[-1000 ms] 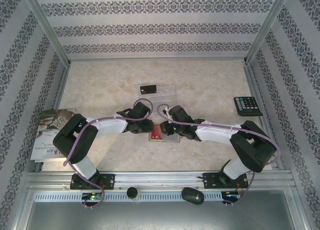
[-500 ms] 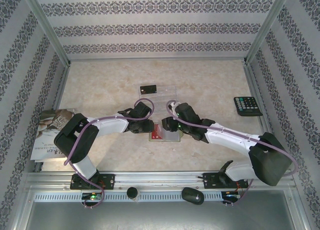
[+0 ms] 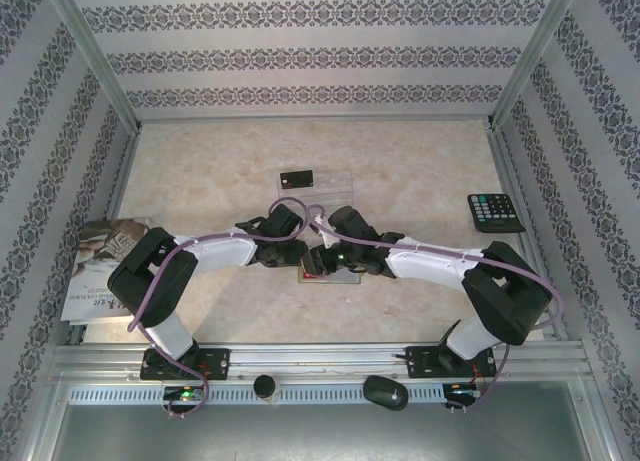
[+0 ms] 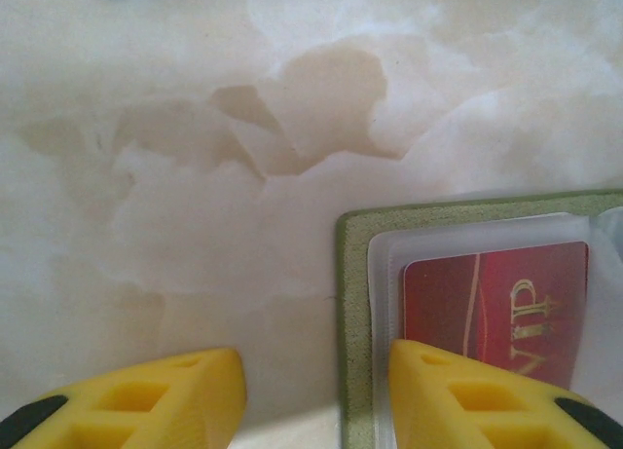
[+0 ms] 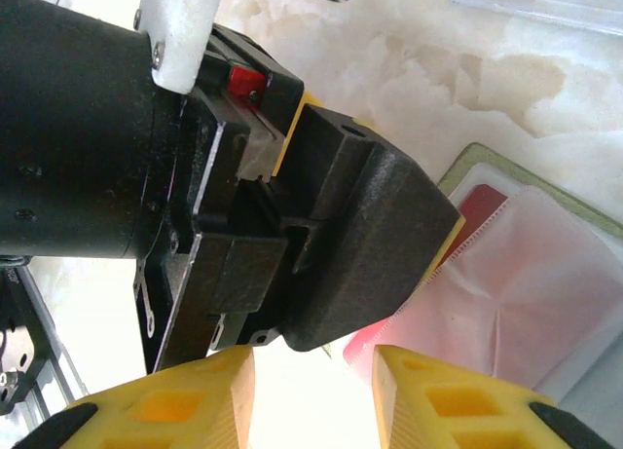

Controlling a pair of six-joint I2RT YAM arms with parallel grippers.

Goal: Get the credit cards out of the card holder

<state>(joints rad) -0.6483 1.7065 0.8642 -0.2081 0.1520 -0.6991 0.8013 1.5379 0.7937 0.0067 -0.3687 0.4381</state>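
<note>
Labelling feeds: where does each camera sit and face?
Top external: above, behind the bases, facing down at the table; left arm and right arm show.
Left wrist: faces down past its yellow jaws at the card holder and red card.
Right wrist: past its yellow jaws, faces the left arm's black end and the card holder.
Shared: both wrists see the card holder.

From above I see only a strip of the card holder (image 3: 325, 277); the left arm (image 3: 215, 249) and right arm (image 3: 430, 261) cover the rest. My left wrist view cuts it off at the right and near edges, and the left fingers (image 4: 467, 391) hide part of the red card (image 4: 496, 293). The black card's (image 3: 297, 178) print is too small to read.
</note>
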